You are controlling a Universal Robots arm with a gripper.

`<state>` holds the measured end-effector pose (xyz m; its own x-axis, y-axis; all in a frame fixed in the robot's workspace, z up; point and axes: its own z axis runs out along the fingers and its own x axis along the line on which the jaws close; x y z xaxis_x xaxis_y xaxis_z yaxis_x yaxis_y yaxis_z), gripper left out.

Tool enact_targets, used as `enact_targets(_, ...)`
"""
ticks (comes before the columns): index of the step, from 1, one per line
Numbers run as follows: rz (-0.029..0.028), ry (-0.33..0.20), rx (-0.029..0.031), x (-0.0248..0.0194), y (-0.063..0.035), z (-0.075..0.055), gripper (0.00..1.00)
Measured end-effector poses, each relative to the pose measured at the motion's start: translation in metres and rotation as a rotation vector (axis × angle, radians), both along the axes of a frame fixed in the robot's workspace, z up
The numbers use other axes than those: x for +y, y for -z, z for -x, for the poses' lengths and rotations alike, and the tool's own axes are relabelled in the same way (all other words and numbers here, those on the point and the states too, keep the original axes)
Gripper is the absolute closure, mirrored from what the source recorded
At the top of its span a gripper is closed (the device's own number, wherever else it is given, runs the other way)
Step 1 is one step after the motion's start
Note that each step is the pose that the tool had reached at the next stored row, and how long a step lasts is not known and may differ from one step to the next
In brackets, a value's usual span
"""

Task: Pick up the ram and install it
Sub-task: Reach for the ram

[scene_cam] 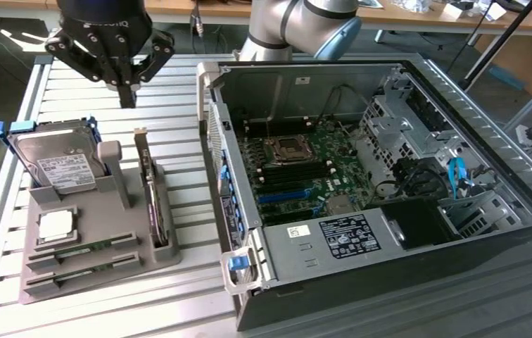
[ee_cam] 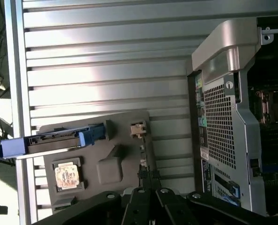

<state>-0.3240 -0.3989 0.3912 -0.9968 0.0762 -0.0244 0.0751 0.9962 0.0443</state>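
Exterior view: the black gripper (scene_cam: 128, 97), fingers pressed together and empty, hangs above the hard-drive (scene_cam: 60, 165) end of the grey plastic holder (scene_cam: 158, 259). The ram (scene_cam: 88, 248), a thin green circuit-board stick, sits slotted at the holder's opposite end, well apart.

Wrist view: the gripper (ee_cam: 147, 176) fingertips meet over the holder (ee_cam: 120, 140).

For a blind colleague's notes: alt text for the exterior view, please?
A black robot hand hangs shut above a grey parts holder carrying two green RAM sticks, a hard drive and a square silver processor; an open computer case lies beside it.
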Motion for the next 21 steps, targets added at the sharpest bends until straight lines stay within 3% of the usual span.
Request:
enact_targets(5,-0.0001,0.000,-0.0003,0.0000,0.0005,0.034,0.89)
enact_targets(7,0.0000,0.000,-0.0001,0.0000,0.0004,0.040,0.89)
enact_targets(15,-0.0001,0.000,-0.0001,0.0000,0.0012,0.040,0.89)
enact_targets(21,-0.0001,0.000,-0.0001,-0.0007,0.0132,0.040,0.89)
